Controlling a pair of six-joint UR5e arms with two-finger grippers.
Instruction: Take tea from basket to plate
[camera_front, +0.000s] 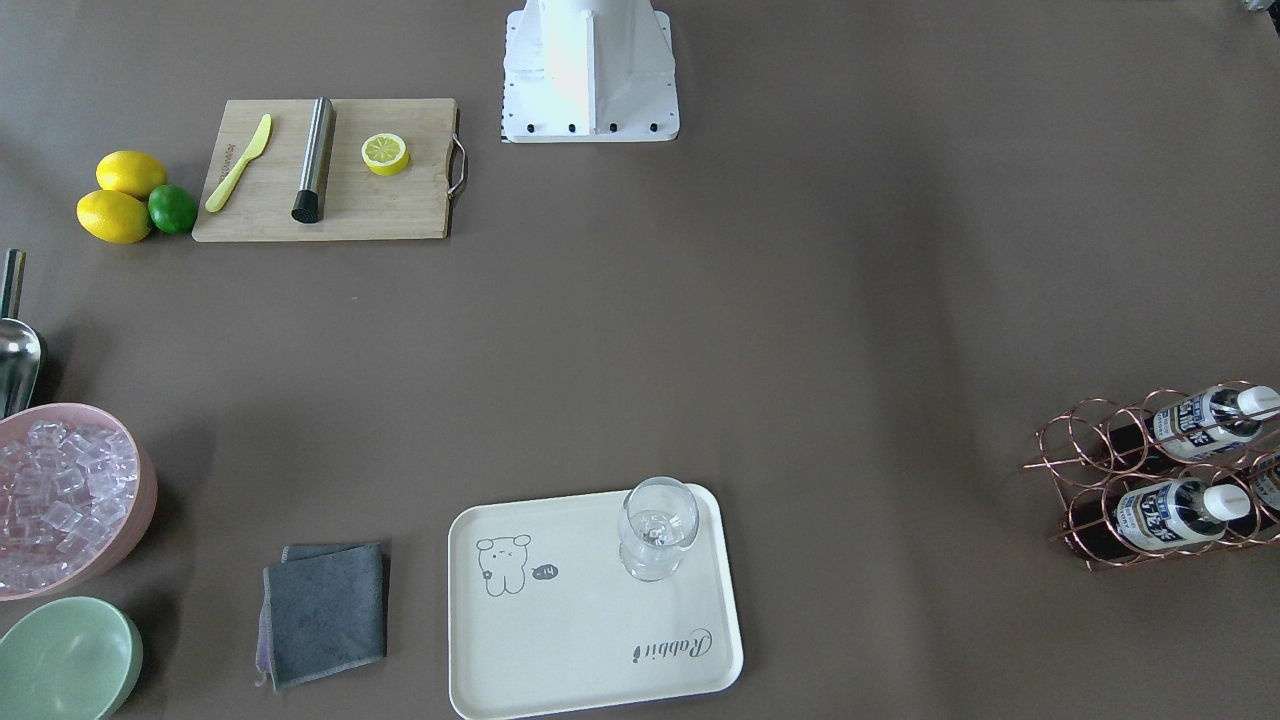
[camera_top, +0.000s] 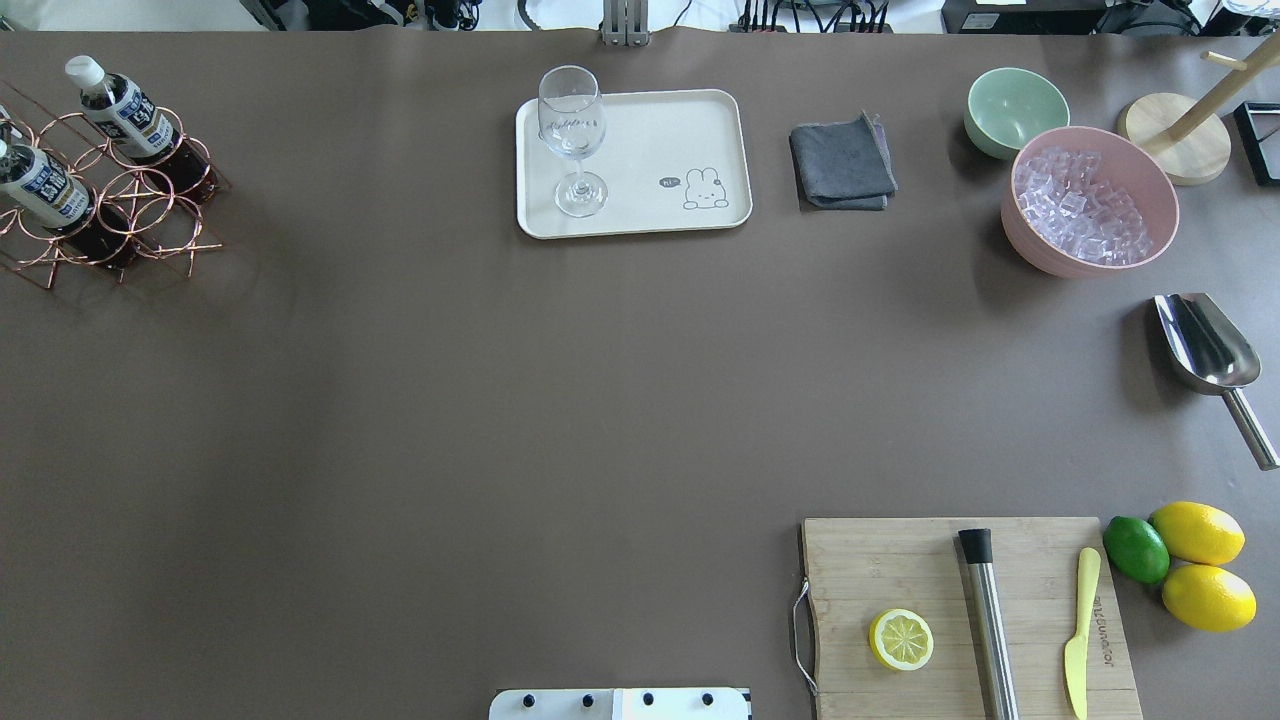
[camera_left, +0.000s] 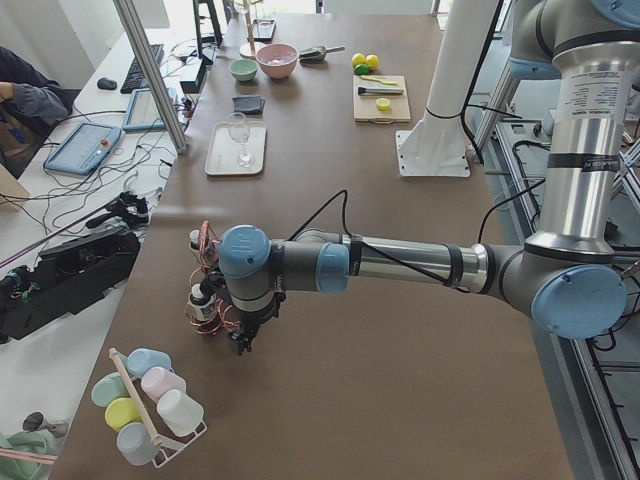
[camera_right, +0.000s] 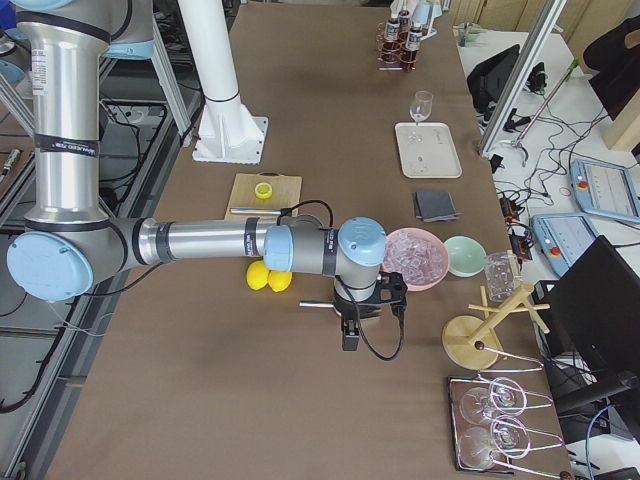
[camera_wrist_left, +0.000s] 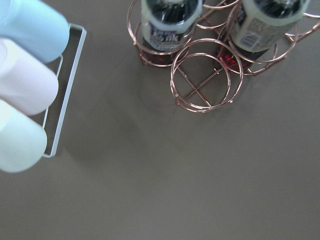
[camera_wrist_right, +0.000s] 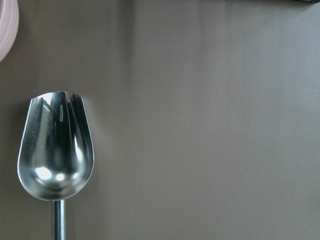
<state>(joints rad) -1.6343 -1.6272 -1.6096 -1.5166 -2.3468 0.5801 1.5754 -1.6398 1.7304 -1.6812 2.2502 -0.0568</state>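
The copper wire basket stands at the table's far left and holds three tea bottles, two of them in the overhead view. The left wrist view looks down on its rings and two bottles. The cream plate lies at the far middle edge. My left gripper hangs just beside the basket; I cannot tell whether it is open or shut. My right gripper hovers over the steel scoop; its state cannot be told either.
A clear glass stands on the plate. A grey cloth, mint bowl and pink bowl of ice lie to its right. A cutting board with lemons is near right. A rack of pastel cups stands near the basket.
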